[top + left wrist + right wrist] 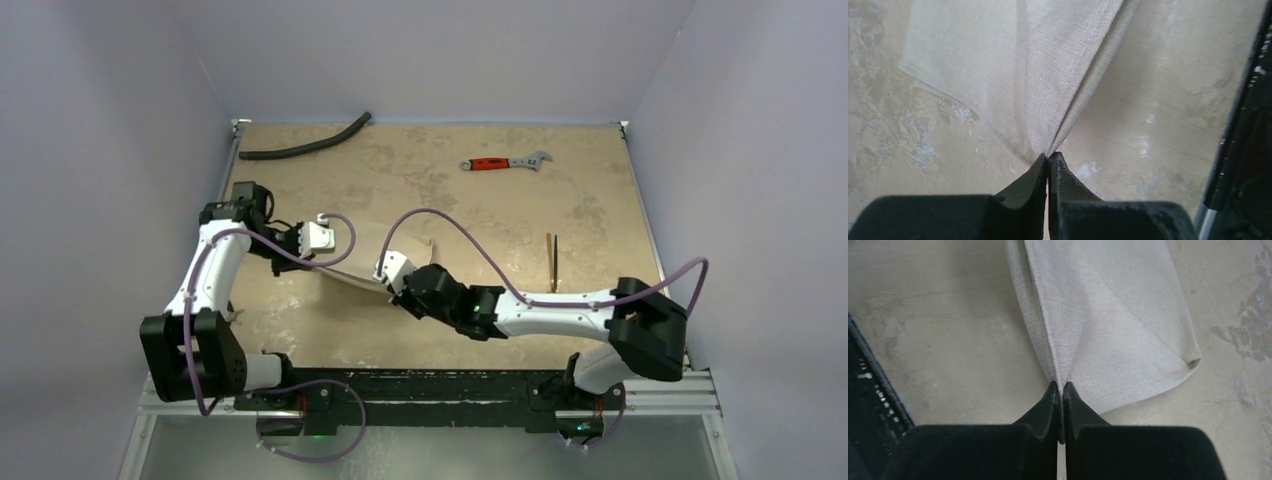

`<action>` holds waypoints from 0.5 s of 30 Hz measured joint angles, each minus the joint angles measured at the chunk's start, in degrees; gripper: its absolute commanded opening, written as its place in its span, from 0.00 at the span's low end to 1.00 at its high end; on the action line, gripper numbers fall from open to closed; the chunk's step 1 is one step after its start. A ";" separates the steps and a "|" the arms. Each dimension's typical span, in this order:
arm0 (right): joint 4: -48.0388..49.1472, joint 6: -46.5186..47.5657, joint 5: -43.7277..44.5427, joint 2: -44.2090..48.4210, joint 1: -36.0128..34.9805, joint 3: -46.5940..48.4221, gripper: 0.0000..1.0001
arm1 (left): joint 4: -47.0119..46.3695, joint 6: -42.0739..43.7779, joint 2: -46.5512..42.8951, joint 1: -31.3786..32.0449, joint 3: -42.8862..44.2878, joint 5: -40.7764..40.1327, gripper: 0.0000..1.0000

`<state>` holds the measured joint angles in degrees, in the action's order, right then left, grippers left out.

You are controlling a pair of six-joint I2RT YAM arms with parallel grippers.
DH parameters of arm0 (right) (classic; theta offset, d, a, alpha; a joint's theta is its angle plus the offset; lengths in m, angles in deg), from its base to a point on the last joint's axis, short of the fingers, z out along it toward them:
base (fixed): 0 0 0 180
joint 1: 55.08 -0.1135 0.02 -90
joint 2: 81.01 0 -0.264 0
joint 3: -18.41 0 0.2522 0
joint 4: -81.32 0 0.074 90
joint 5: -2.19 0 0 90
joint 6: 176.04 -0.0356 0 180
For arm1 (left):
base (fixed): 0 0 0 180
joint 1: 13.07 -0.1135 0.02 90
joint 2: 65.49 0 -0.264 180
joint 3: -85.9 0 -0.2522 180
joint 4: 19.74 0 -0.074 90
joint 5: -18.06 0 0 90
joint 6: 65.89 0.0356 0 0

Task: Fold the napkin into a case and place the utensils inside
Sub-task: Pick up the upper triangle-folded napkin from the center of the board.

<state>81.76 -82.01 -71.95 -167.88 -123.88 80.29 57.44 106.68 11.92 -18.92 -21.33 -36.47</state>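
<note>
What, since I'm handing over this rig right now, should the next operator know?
Left gripper: jaws shut on a napkin edge.
Right gripper: jaws shut on another part of its edge.
Napkin: held between the two grippers, left of centre, its far part lying on the table.
Utensils: on the table to the napkin's right, apart from it, untouched.
Done: both grips taken.
Left: finish folding the case, then put the utensils inside.
</note>
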 measured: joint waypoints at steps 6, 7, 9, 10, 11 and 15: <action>-9.03 -8.66 -2.05 7.91 -2.95 0.31 0.00 | 11.93 0.87 -6.95 -0.11 2.51 2.49 0.00; -10.54 -10.23 -2.47 8.79 -3.96 0.48 0.00 | 12.98 0.48 -8.02 -0.11 2.73 2.78 0.00; -13.09 -13.62 -3.48 10.64 -6.25 0.68 0.00 | 14.84 -0.90 -11.28 -0.09 3.45 3.41 0.00; -14.16 -15.39 -3.67 11.72 -7.50 0.74 0.00 | 15.67 -1.73 -13.16 -0.09 3.91 3.82 0.00; -15.13 -17.11 -3.89 13.03 -8.61 0.81 0.00 | 16.44 -2.67 -15.23 0.00 4.42 4.42 0.00; -19.02 -23.32 -4.85 18.34 -12.55 2.23 0.00 | 18.32 -6.99 -21.81 3.02 6.84 5.49 0.00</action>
<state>62.74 -105.33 -76.80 -149.54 -136.42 82.52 75.76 99.68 -9.89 -15.90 -14.49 -30.99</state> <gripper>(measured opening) 0.016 0.009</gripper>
